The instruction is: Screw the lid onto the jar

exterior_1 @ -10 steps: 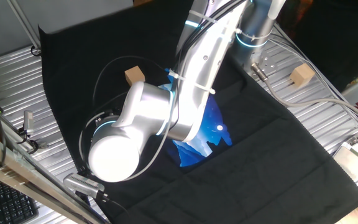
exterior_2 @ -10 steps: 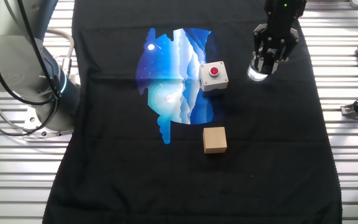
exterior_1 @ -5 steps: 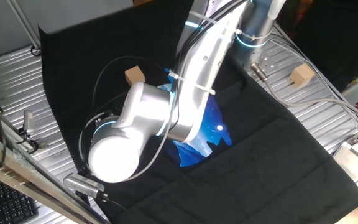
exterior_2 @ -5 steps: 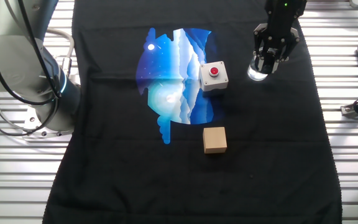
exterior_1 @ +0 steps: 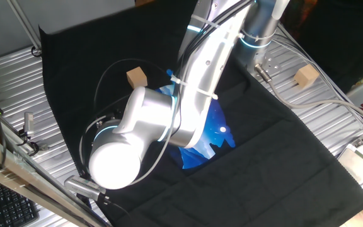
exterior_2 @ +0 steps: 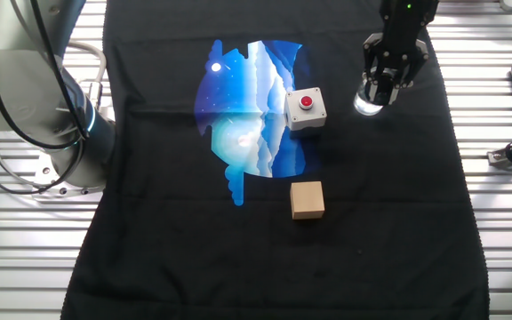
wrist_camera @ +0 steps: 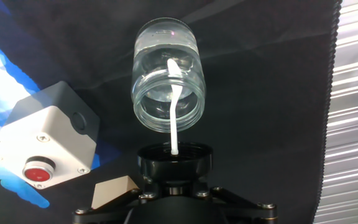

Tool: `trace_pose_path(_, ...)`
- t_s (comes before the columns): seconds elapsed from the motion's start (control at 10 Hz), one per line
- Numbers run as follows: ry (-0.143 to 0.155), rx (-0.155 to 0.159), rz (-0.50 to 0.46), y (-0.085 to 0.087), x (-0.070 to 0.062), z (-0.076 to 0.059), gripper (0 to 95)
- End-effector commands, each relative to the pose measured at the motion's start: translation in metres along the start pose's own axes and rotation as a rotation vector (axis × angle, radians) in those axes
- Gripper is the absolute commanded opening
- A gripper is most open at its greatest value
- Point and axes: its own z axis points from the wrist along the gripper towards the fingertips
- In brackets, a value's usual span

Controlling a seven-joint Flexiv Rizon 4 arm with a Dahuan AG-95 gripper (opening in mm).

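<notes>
In the hand view the clear jar (wrist_camera: 166, 74) stands on the black cloth with its open mouth toward me. Just in front of it is the black lid (wrist_camera: 174, 160), held at the tip of my gripper (wrist_camera: 174, 171), which is shut on it. A thin white streak (wrist_camera: 174, 121) runs from the lid into the jar's mouth. The other fixed view has the gripper (exterior_2: 388, 78) hanging right over the jar (exterior_2: 367, 105) at the cloth's far right. The lid is hidden there. The arm blocks both in the remaining fixed view.
A white box with a red button (exterior_2: 306, 108) (wrist_camera: 39, 146) sits just left of the jar. A tan wooden cube (exterior_2: 308, 199) (exterior_1: 136, 77) lies nearer the cloth's middle. Another cube (exterior_1: 305, 75) rests on the metal slats. The cloth's edge (wrist_camera: 334, 93) lies to the right.
The arm's big elbow joint has shifted slightly in one fixed view. The gripper stays over the jar in the same place.
</notes>
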Motion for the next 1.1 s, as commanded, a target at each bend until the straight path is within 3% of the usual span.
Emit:
trace_pose_path(0.1,0.008,-0.005,0.004,0.0001,-0.0005,0.0000,19.0)
trace_pose_path(0.5,0.009,-0.021,0.021,-0.0006,-0.0049,-0.0004,19.0)
trace_pose_path(1.1,0.002,-0.017,0.015,-0.0006,-0.0052,-0.0002,19.0)
